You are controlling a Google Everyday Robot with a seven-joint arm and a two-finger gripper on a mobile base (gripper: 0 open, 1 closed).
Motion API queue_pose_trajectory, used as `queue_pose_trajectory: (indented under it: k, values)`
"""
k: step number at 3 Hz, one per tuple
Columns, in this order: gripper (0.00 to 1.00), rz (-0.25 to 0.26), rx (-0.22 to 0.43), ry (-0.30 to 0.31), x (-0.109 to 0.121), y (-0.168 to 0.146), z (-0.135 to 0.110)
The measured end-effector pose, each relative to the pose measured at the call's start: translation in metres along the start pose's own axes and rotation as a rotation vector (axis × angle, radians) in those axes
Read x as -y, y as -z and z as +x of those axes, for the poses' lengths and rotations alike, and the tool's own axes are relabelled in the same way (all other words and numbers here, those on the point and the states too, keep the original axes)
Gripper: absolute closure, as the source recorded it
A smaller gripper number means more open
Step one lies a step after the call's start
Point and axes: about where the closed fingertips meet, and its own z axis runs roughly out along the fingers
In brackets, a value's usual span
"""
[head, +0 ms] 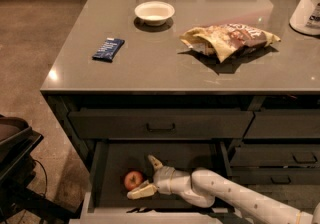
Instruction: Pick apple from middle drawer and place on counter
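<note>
Apple (133,180) on the floor of the open middle drawer (112,160), left of centre, below the counter (160,63). Gripper (140,177) low inside the drawer just right of it, 2 fingers (142,191) spread and empty, mouth facing left. Likely needs only a short leftward reach before closing.

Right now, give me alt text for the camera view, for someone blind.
The open gripper is right beside the apple in the pulled-out middle drawer. On the counter above sit a white bowl, a blue packet and a chip bag.
</note>
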Motion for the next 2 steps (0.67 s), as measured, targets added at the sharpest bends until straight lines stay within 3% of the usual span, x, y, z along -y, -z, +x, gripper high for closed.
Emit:
queue_pose_trajectory:
  k: [2]
  values:
    - [0.00, 0.042, 0.000, -0.002, 0.0015, -0.0143, 0.0157]
